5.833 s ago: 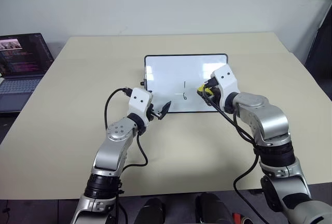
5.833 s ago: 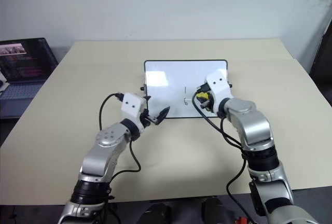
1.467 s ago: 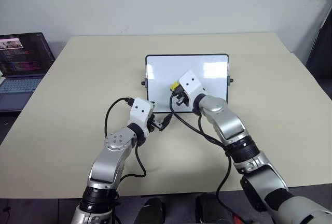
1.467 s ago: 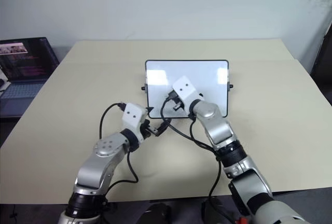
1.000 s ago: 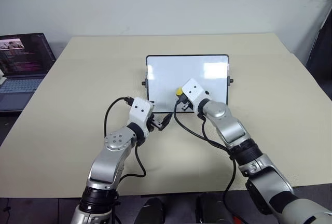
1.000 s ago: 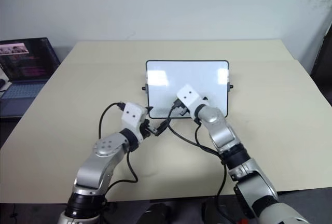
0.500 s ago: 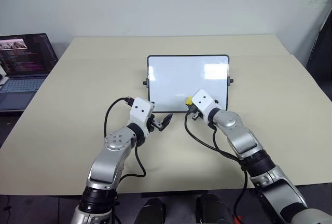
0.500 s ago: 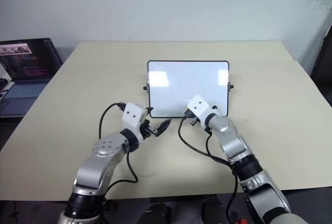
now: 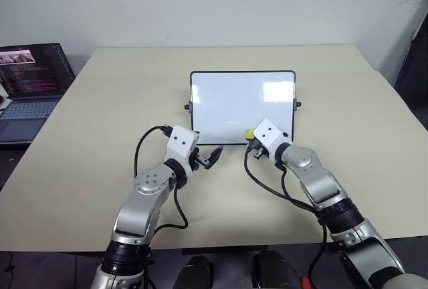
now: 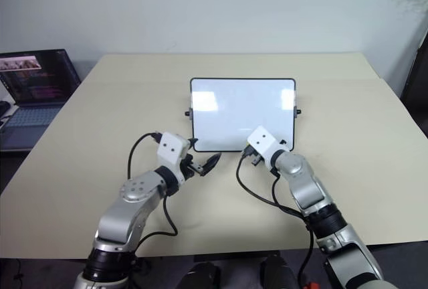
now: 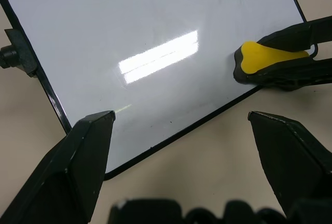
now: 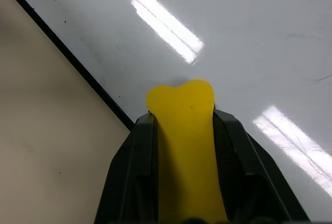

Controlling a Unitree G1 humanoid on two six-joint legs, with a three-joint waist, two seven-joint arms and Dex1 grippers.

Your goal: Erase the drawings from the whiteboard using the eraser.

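Left eye view: a beige table (image 9: 100,135) is standing against a pale wall, a laptop (image 9: 30,78) sitting off its left edge. Mid-table, the board (image 9: 242,105) is lying long side across, left gripper (image 9: 212,157) released before it. Right wrist view: right gripper (image 12: 182,130) is clenching the eraser (image 12: 185,141), pointing onto the board's near edge.
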